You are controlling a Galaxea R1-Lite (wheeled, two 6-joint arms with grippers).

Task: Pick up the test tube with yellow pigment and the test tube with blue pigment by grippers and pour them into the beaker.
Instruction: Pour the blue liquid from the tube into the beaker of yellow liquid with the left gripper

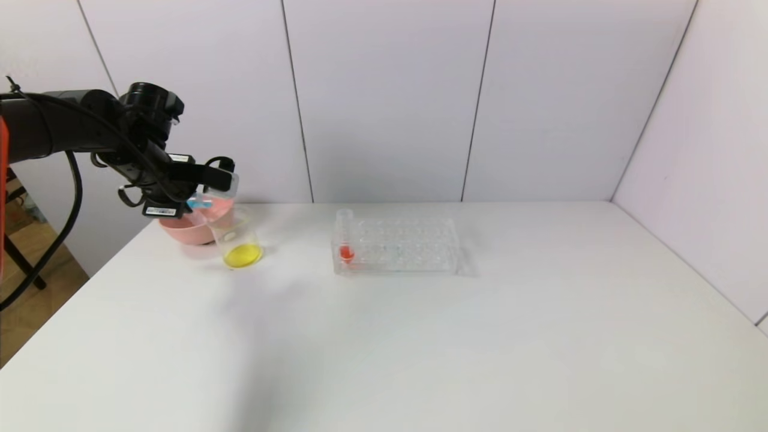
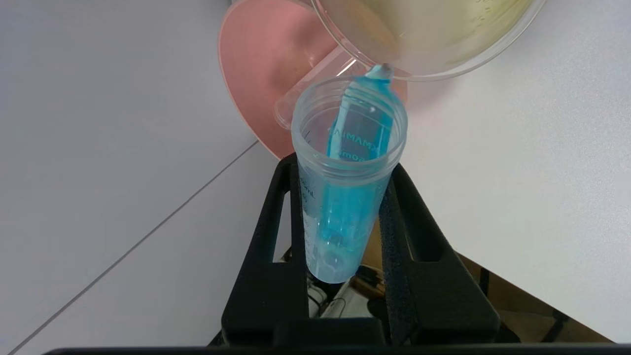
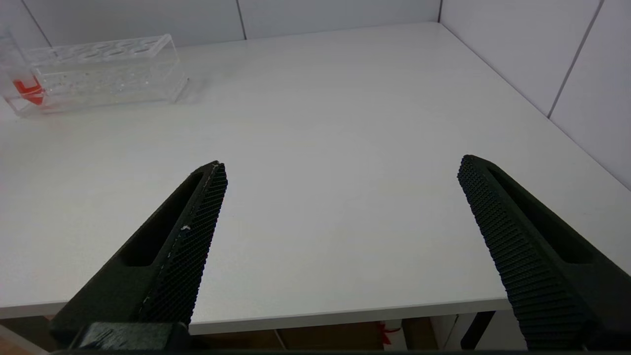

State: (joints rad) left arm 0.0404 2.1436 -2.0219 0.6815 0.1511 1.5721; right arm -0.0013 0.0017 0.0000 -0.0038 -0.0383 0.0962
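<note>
My left gripper (image 1: 225,183) is shut on the test tube with blue pigment (image 1: 201,203), at the table's far left. It holds the tube tilted, with the mouth at the rim of the beaker (image 1: 237,240). In the left wrist view the black fingers (image 2: 276,222) clamp the blue tube (image 2: 345,197), and blue liquid runs from its lip into the beaker (image 2: 443,39). The beaker holds yellow liquid. No tube with yellow liquid shows; a clear empty tube (image 2: 300,91) lies in the pink bowl. My right gripper (image 3: 341,165) is open and empty above the table's near edge.
A pink bowl (image 1: 180,231) stands right behind the beaker, also in the left wrist view (image 2: 256,74). A clear tube rack (image 1: 399,246) sits mid-table with a red-liquid tube (image 1: 345,240) in its left end; both show in the right wrist view (image 3: 98,69).
</note>
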